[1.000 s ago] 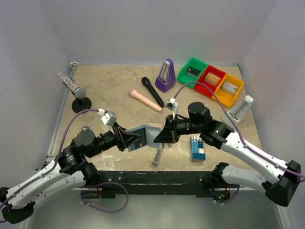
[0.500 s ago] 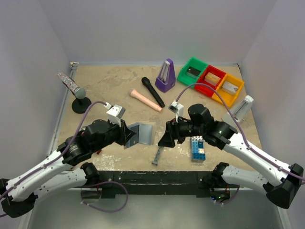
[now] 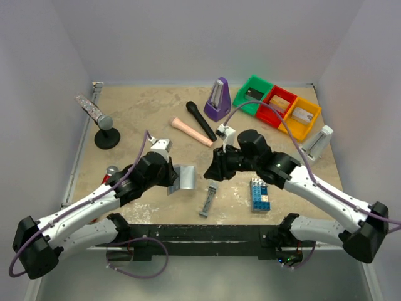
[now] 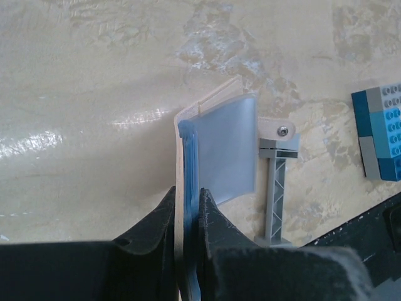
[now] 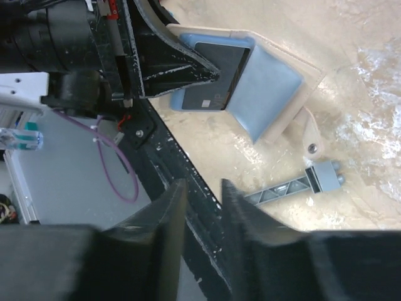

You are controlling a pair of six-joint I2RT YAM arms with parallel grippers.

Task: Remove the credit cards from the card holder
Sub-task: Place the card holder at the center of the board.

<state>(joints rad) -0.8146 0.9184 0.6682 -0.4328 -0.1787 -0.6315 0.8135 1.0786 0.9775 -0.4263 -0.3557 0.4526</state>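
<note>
Our left pincer is pinching one panel of the card holder by its pale edge, so the holder is held on edge above the worktop, part-folded. Our right pincer has its fingers a little apart with nothing between them. It hangs just beside the holder, on its right and not touching it. A grey bar lies just beyond the holder's free panel, toward the worktop's black front edge, and a stack of toy bricks stands further right. Bare worktop shows on the far side, up to a pink stick.

A second ago the right pincer was against the holder, which lay more spread between the two. Since then it has drawn back and the left pincer has turned the holder upright.

Only the right wrist view looks into the fold, where a black card sits in the held panel's pocket. The left wrist view meets the holder edge-on, and from above we cannot see the card
</note>
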